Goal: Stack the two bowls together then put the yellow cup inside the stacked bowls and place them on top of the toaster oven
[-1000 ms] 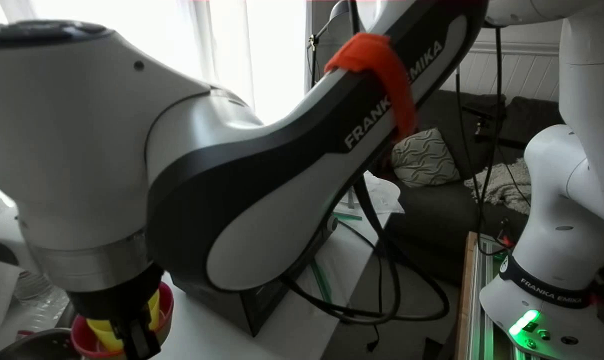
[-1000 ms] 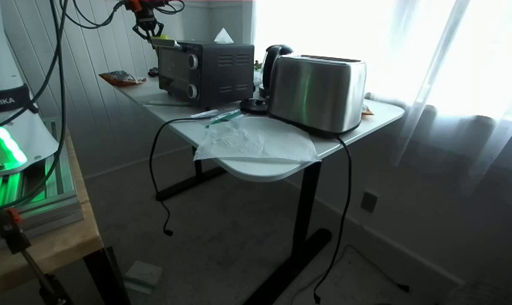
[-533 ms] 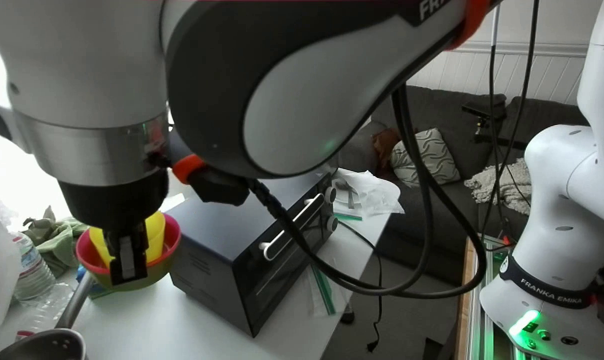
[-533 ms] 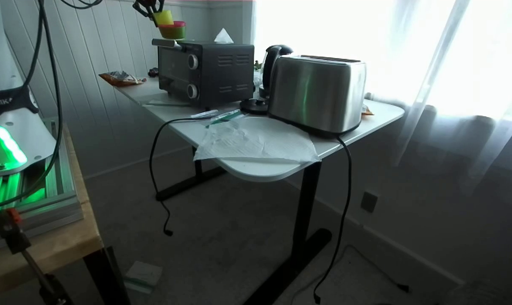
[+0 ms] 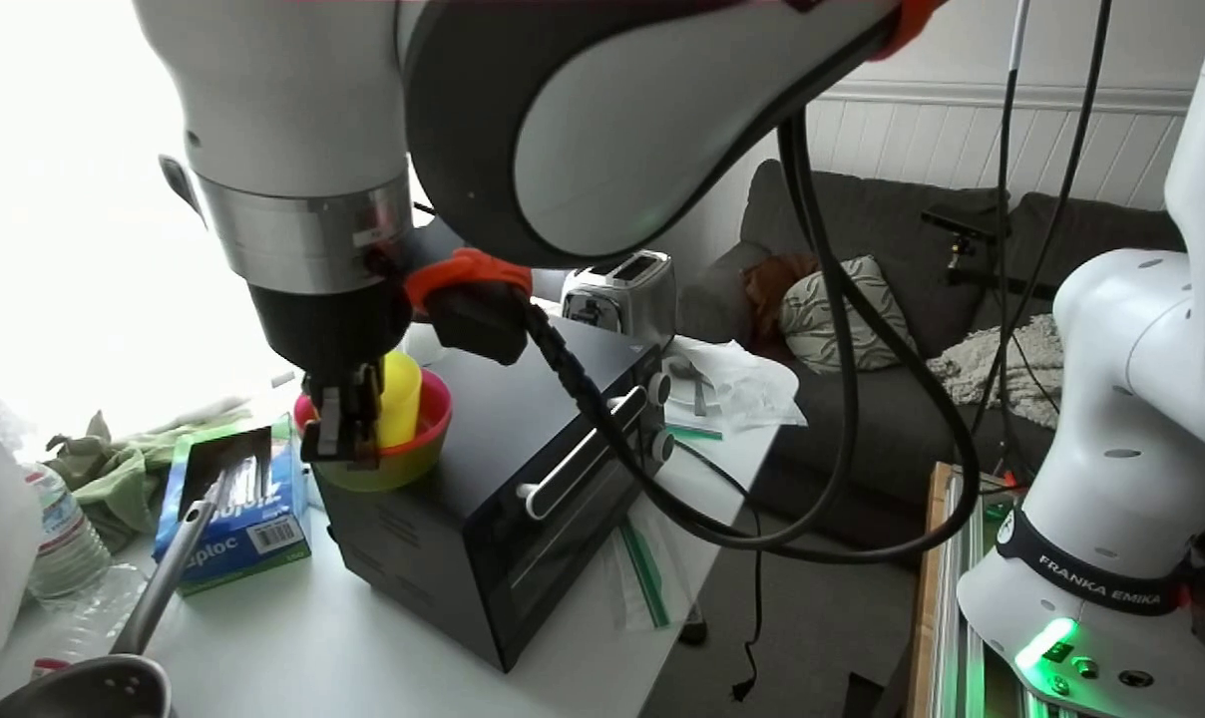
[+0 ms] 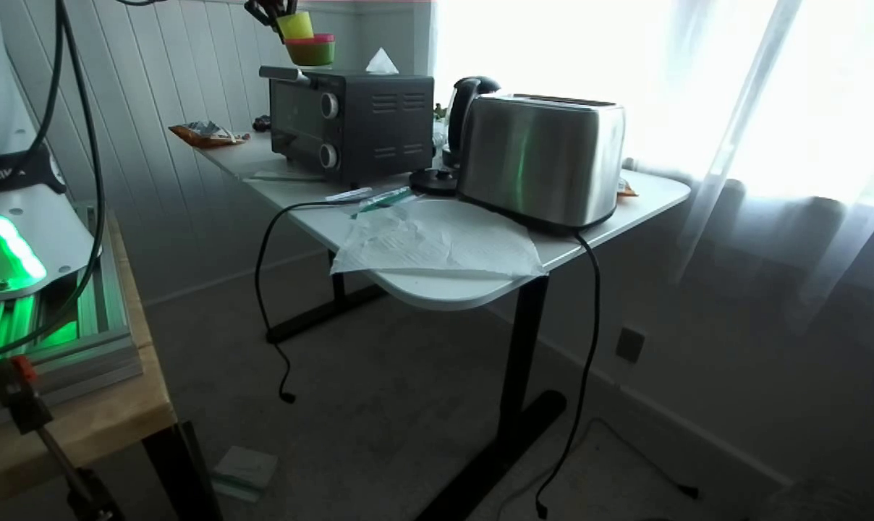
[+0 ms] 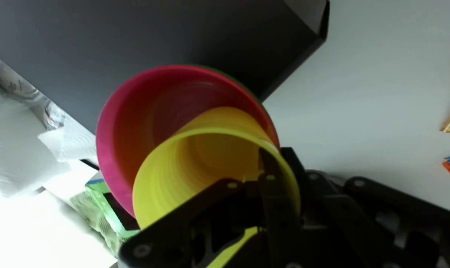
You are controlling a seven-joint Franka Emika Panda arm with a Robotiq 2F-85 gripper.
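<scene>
The yellow cup stands tilted inside the pink-red bowl, which is nested in the lime-green bowl. My gripper holds this stack in the air. In the wrist view one finger is inside the cup and the other is outside the bowl rim, so the gripper is shut on the cup wall and bowl rims. The stack overlaps the side edge of the black toaster oven. In an exterior view the green bowl appears just above the oven's top.
A blue Ziploc box, a dark pan and a water bottle stand beside the oven. A silver toaster and a kettle are on its far side. A white tissue rises behind the oven top.
The gripper has lifted the nested bowls and cup from beside the oven up to its top height, then carried them sideways over the oven's edge. The grip looks unchanged.
</scene>
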